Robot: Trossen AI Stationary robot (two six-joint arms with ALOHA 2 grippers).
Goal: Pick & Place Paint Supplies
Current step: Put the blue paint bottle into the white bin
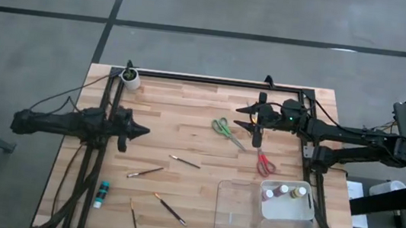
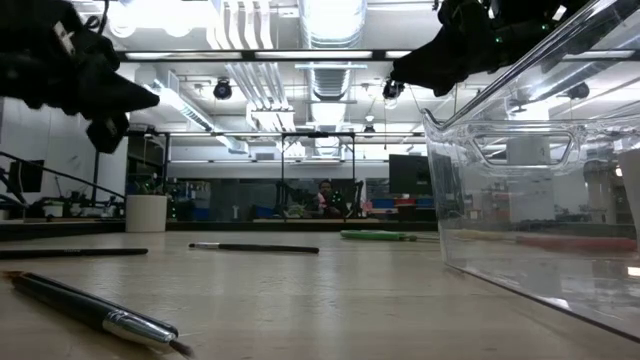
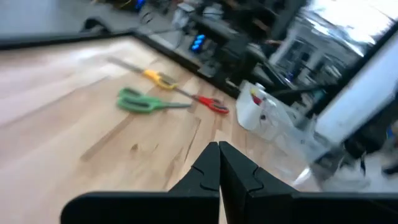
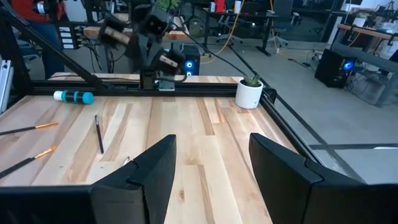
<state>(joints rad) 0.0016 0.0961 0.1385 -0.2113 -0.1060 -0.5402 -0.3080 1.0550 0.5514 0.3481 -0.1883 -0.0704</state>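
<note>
- My right end effector (image 1: 249, 117) hangs with fingers partly open, holding nothing, above the counter (image 1: 178, 126) beside the green scissors (image 1: 226, 130); the red scissors (image 1: 264, 164) lie near.
- My left end effector (image 1: 142, 131) is pinched closed, empty.
- Three bottles (image 1: 284, 191) sit in the tray (image 1: 240, 226); a teal bottle (image 1: 101, 193) and brushes (image 1: 184, 161) lie scattered.
- Only my left wrist view fully shows yellow scissors (image 3: 157, 77).
- No writing is readable.

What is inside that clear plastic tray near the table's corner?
One compartment of the clear tray holds three small paint bottles lined up along its far edge; the other compartments look bare. Their colours are too small to tell.
</note>
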